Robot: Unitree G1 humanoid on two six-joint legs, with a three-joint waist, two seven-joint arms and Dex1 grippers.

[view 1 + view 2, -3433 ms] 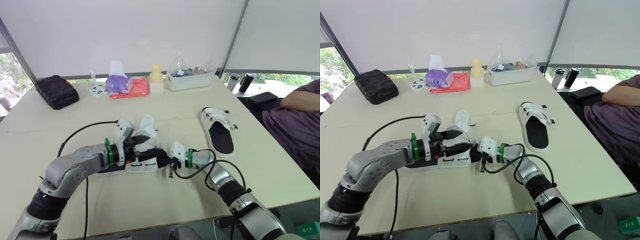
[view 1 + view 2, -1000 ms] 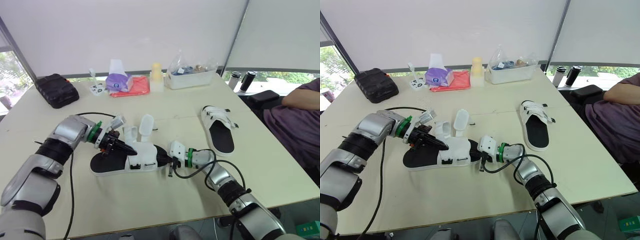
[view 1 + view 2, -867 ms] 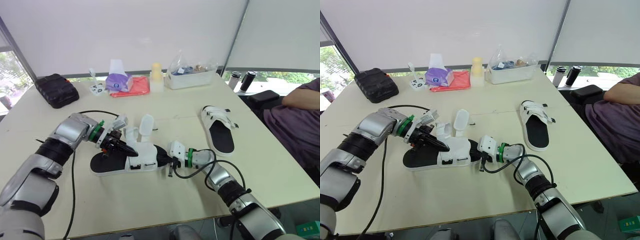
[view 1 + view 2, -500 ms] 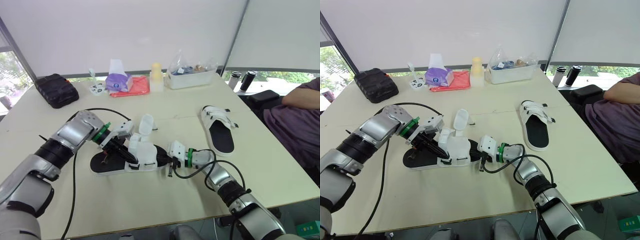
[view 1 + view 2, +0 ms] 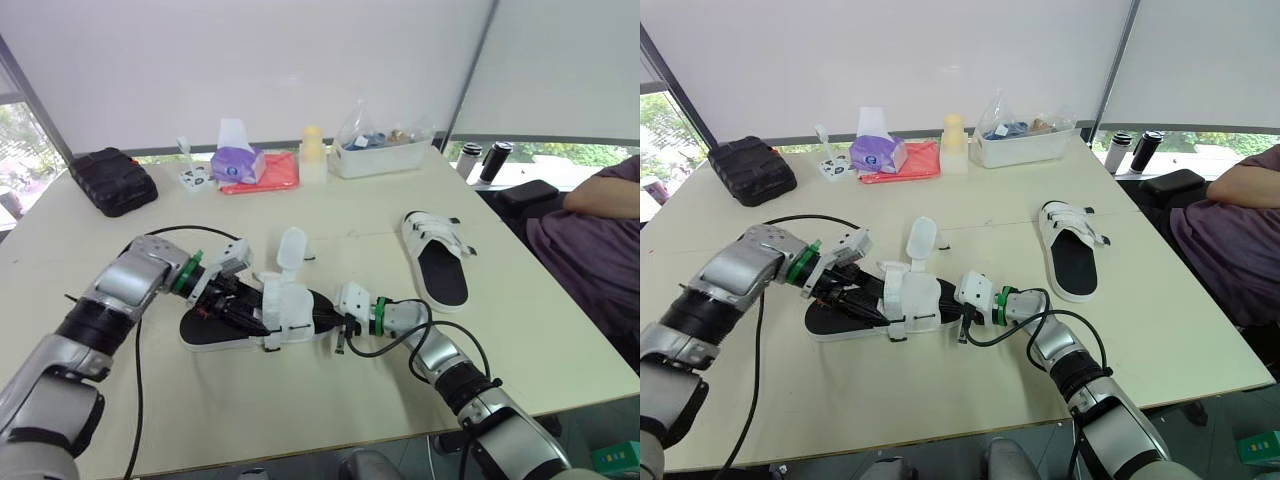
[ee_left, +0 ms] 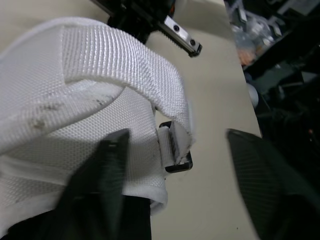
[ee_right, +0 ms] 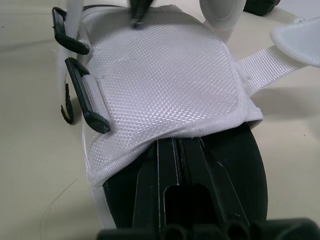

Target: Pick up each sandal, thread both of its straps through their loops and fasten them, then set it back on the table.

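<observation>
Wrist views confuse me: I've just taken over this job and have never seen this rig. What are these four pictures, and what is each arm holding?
This is a humanoid robot with two arms, each ending in two black fingers. The two wide pictures come from its head, looking down over the table; its left arm shows on the left. The two close-ups come from cameras on the wrists, looking along the fingers.

The right fingers appear shut on the front end of the near sandal, steadying it. The left fingers are open beside that sandal's folded strap and a black loop. Another strap stands up, unthreaded.

The second sandal lies further right. A black case, a tissue pack and a clear box sit at the back.
</observation>
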